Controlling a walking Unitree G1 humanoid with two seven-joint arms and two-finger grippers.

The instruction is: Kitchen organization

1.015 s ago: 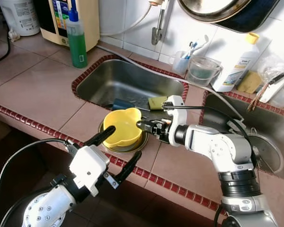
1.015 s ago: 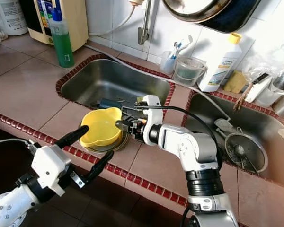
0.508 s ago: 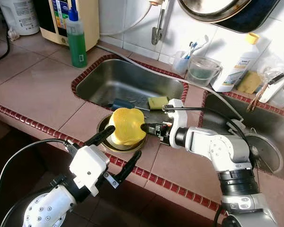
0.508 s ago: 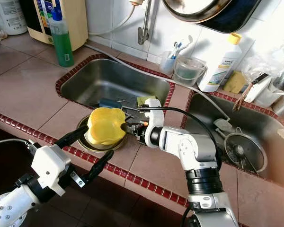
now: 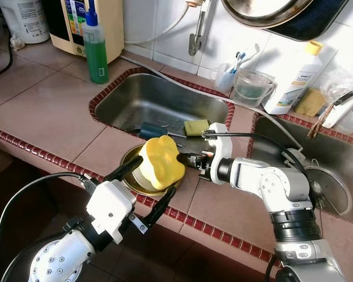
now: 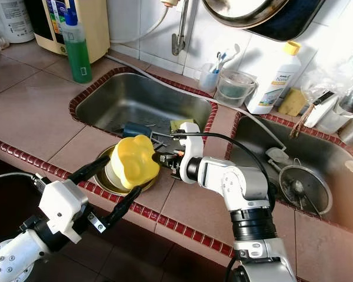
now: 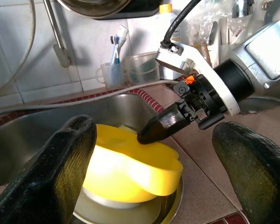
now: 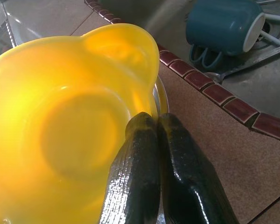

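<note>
Right gripper, centre of frame, has its fingers pinched on the rim of the yellow bowl, which is tipped on edge over the metal dish on the counter; left gripper, lower left, stands with fingers spread, holding nothing; recommendation: rotate the wrist slowly and keep the thin rim grip firm, as slippage appears likely.
</note>
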